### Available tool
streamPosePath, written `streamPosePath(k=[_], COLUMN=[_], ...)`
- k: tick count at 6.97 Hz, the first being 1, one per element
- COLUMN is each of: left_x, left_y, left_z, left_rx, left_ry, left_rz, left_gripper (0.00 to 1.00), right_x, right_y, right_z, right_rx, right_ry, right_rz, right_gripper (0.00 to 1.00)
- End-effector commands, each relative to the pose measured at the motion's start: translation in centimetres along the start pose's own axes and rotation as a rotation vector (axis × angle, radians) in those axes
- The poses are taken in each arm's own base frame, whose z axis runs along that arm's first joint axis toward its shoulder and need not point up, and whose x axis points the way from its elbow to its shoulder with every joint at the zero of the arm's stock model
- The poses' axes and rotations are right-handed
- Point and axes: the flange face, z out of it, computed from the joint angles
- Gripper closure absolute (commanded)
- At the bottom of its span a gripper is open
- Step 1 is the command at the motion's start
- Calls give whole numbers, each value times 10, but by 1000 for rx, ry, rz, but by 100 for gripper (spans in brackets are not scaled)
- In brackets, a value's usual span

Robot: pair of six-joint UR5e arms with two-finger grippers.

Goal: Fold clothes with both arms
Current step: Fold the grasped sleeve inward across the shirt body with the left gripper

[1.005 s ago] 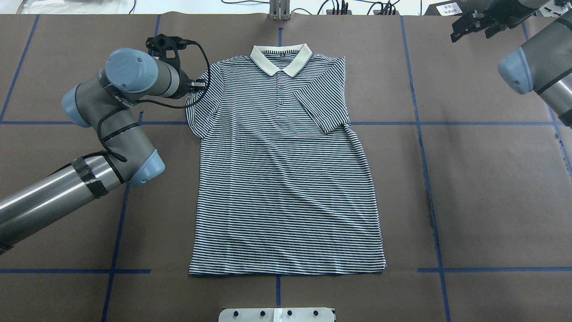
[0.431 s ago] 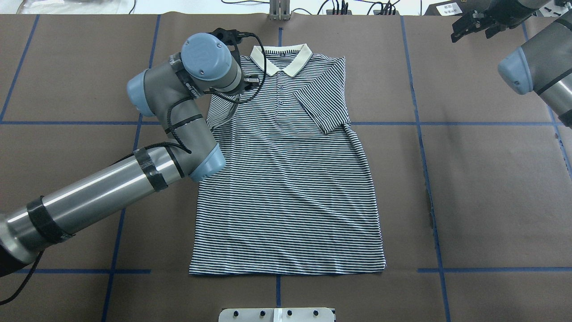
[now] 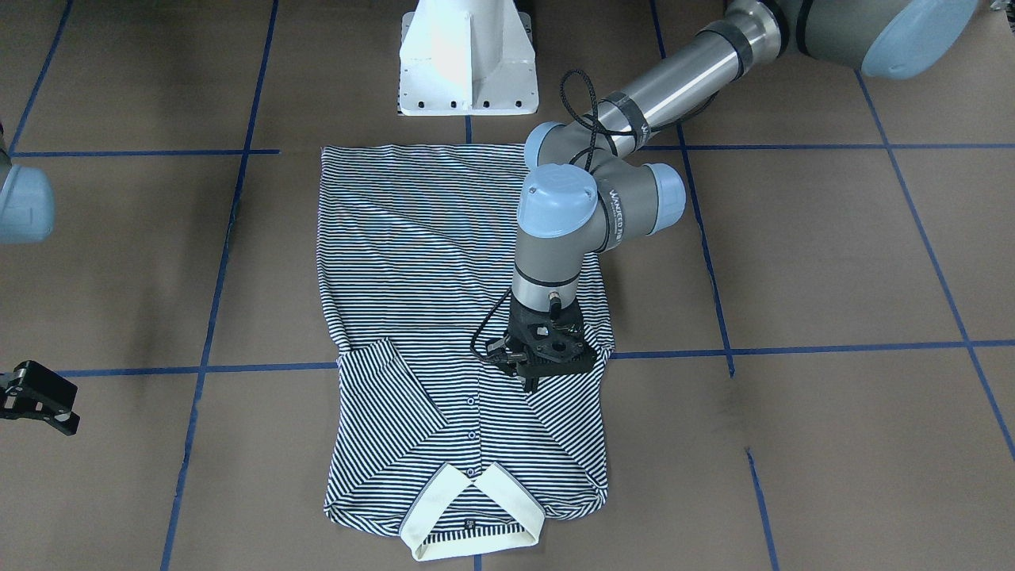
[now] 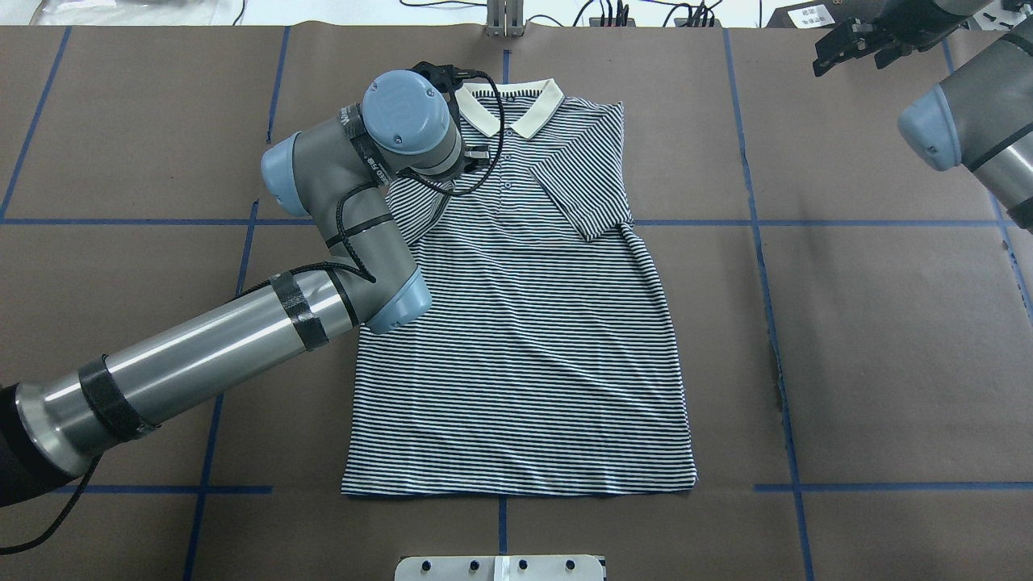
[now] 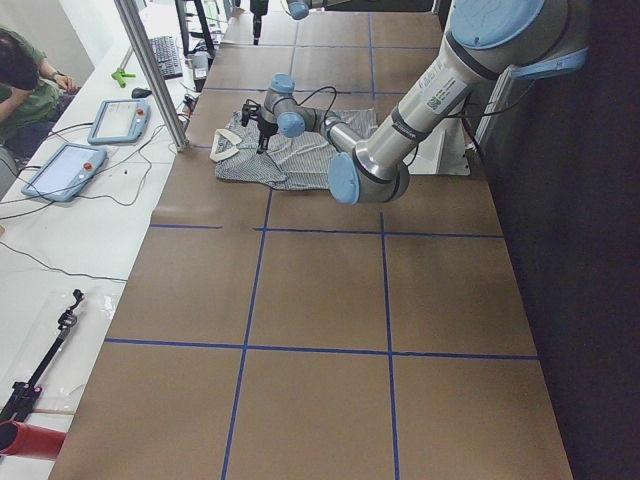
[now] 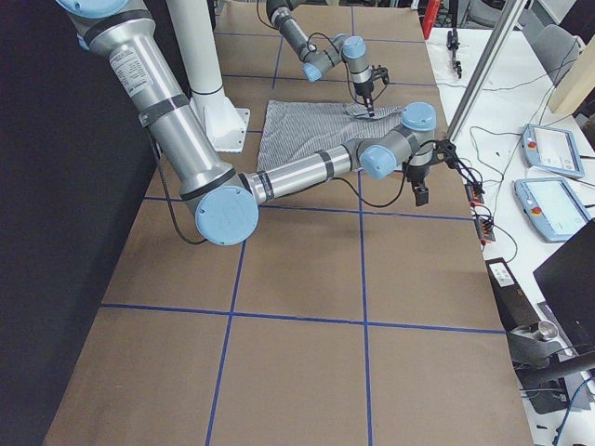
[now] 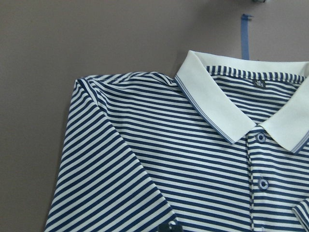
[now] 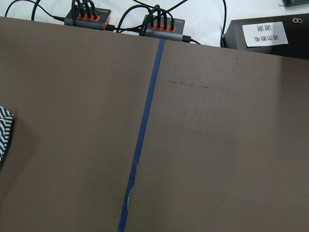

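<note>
The striped polo shirt lies flat and face up, its cream collar at the far side. Its right sleeve is folded in onto the chest. My left gripper is low over the chest beside the button placket, just starting to open at the hem of the left sleeve, which is folded inward. In the overhead view my wrist hides the fingers. In the left wrist view the fingertips show at the bottom edge. My right gripper is open and empty, at the table's far right corner, well away from the shirt.
The white pedestal base stands at the near table edge by the shirt's hem. Blue tape lines cross the brown table cover. Power strips and cables lie along the far edge. An operator sits beyond the table.
My left arm has swung right from beside the shirt to over its chest, carrying the left sleeve inward so it folds over. The right arm has not moved.
</note>
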Motion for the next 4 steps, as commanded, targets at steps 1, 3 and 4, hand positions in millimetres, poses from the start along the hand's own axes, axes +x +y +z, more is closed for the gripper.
streamPosePath(k=[1, 3, 4], left_x=[6, -25, -50], left_y=[1, 16, 31], left_z=[-11, -35, -54], left_rx=[0, -5, -18], left_ry=[26, 78, 115], left_rz=[96, 173, 183], left_gripper=[0, 0, 0], right_x=[-38, -118, -164], right_y=[22, 82, 125], right_z=[5, -7, -8], right_rx=[-9, -4, 6], right_ry=[-36, -105, -118], right_rz=[20, 163, 230], right_gripper=[0, 0, 0])
